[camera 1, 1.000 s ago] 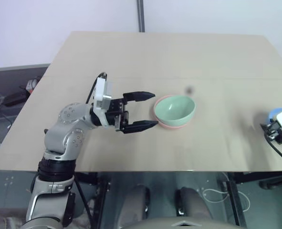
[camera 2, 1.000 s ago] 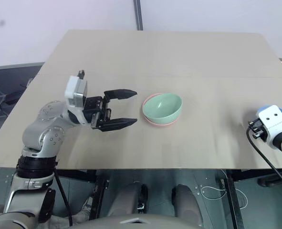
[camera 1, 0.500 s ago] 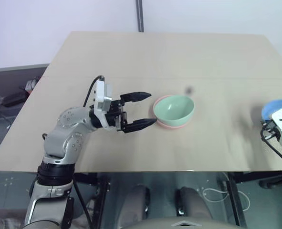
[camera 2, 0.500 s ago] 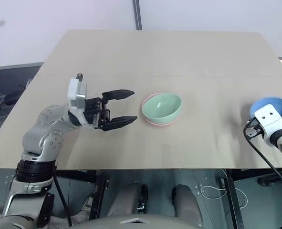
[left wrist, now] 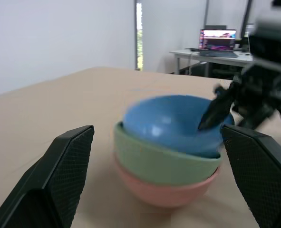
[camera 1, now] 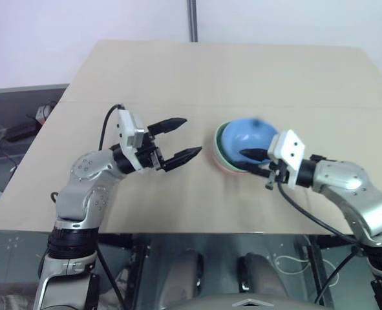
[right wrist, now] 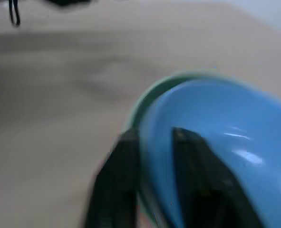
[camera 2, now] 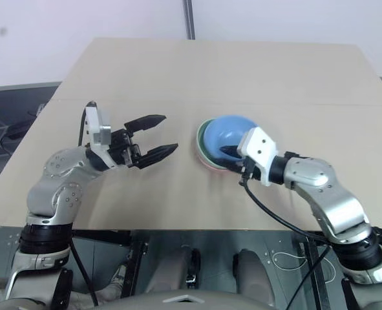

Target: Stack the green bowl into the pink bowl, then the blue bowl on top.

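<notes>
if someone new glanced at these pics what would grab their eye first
Probably the stack near the table's middle: the blue bowl tilted in the green bowl, which sits in the pink bowl. The right end effector pinches the blue bowl's rim, one finger inside and one outside. The left end effector hangs open just left of the stack.

A plain sky-blue bowl point(left wrist: 173, 123), pale mint-green bowl point(left wrist: 164, 161) and salmon-pink bowl point(left wrist: 164, 192) sit on a light tan desk point(camera 1: 242, 77). Both hands' fingers point(camera 1: 178, 155) are black.
</notes>
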`<action>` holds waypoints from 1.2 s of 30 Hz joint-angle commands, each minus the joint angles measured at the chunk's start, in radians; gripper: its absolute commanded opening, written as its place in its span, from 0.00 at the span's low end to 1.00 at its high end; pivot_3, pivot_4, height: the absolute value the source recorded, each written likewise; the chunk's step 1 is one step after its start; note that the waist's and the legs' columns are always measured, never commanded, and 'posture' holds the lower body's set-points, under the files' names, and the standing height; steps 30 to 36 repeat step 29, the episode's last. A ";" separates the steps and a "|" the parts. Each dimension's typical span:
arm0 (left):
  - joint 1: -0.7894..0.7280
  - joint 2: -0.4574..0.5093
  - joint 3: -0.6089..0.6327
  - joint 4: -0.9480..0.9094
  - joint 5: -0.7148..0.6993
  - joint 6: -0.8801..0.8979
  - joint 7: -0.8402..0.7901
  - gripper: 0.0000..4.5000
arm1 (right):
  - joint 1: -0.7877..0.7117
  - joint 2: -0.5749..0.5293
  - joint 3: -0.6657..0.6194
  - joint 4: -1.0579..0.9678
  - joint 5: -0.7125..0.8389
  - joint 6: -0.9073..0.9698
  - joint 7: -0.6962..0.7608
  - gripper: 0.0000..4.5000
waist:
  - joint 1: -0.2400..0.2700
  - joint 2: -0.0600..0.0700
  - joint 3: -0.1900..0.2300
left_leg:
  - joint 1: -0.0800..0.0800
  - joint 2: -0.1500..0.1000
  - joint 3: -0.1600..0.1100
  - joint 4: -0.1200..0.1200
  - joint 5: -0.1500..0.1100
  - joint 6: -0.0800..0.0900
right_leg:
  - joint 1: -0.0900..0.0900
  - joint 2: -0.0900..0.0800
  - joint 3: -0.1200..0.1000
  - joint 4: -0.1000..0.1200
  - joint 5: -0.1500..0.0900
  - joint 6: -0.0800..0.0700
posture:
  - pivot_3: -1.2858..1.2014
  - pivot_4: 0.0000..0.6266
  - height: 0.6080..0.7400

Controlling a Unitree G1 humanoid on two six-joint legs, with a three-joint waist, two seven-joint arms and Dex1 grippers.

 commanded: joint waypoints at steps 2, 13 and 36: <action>0.031 0.014 0.027 -0.084 -0.010 -0.009 0.018 1.00 | -0.069 0.013 0.015 0.044 -0.064 -0.085 0.011 0.81 | -0.001 0.000 0.000 | 0.000 0.000 0.000 0.000 0.000 0.000 | 0.000 0.001 0.000 0.000 0.000 0.000 | 0.52 0.24 1.00; 0.142 -0.016 0.080 -0.158 0.009 -0.011 0.161 1.00 | 0.001 0.018 -0.244 -0.166 0.162 0.049 -0.032 1.00 | 0.001 0.000 0.000 | 0.000 0.001 -0.002 -0.002 0.000 0.000 | 0.000 -0.004 -0.001 0.000 0.000 0.000 | 0.52 0.24 1.00; 0.388 0.106 0.195 -0.189 0.042 -0.034 0.130 1.00 | 0.626 -0.163 -0.819 0.037 0.130 -0.276 0.240 1.00 | -0.001 0.000 0.000 | 0.003 0.000 0.001 -0.013 0.000 0.000 | 0.001 -0.005 0.001 -0.008 0.000 0.000 | 0.52 0.24 1.00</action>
